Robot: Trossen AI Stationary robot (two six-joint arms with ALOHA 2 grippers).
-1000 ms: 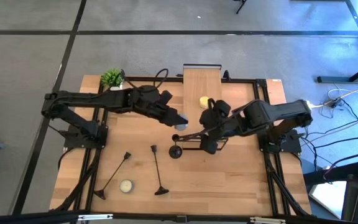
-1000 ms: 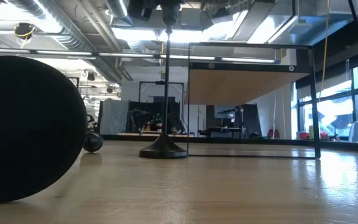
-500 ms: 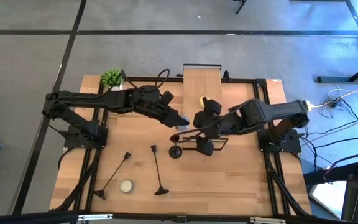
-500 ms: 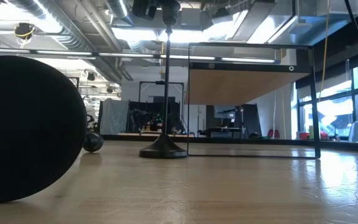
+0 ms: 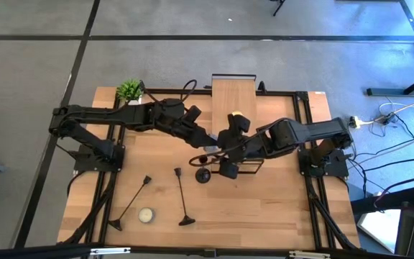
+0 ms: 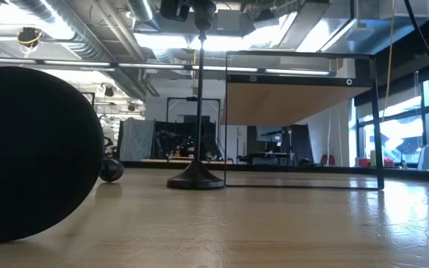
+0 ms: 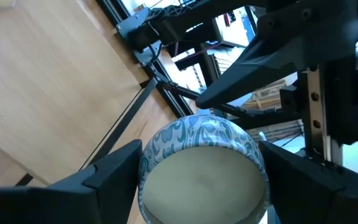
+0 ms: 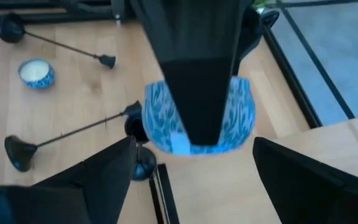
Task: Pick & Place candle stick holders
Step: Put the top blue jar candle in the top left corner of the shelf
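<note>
On the left of the bench (image 5: 279, 208), two candle stick holders (image 5: 182, 196) lie flat and untouched, one on each side of a small candle (image 5: 146, 214). The left claw (image 5: 205, 141) hovers mid-bench, pinching a blue patterned candle tin (image 7: 202, 168) between widely spread fingers, as it was a second ago. The third holder (image 5: 203, 175) stands upright below it. The right claw (image 5: 228, 160), fingers spread and empty, has swung in from the right and now sits just beside the left claw and tin. That looks like a hand-over or a reach for the upright holder.
</note>
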